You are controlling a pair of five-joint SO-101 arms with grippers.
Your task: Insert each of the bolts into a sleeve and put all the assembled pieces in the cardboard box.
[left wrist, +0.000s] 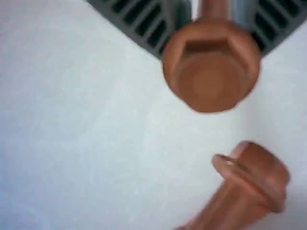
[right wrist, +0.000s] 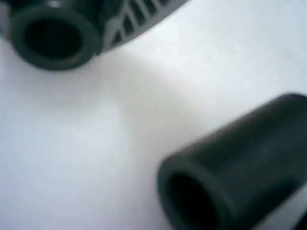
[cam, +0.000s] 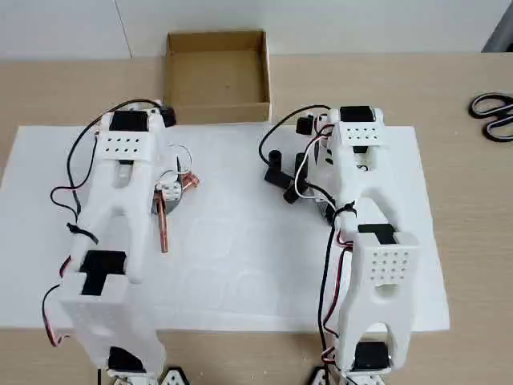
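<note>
Left wrist view gives us the left claw (cam: 167,196) closed on a copper bolt (left wrist: 211,67). Its flanged hex head faces us end-on, so we judge the shank runs along the claw. A spare bolt (left wrist: 249,187) lies near it on the white sheet (cam: 240,265). The right claw (cam: 317,200) looks clamped on a smooth black tubular sleeve (right wrist: 53,38), bore open towards us, well apart to the right. Shank and bore must line up. The cardboard box (cam: 218,111) stands beyond, empty.

Bolts (left wrist: 211,67): I count two, counting the other bolt (left wrist: 249,187).
Sleeves (right wrist: 53,36): two I can count surely, with the second sleeve (right wrist: 240,167).
Cardboard box (cam: 216,112): one.
Scissors (cam: 493,115): one pair.
Arms (cam: 120,216): two, counting the right arm (cam: 365,184).
</note>
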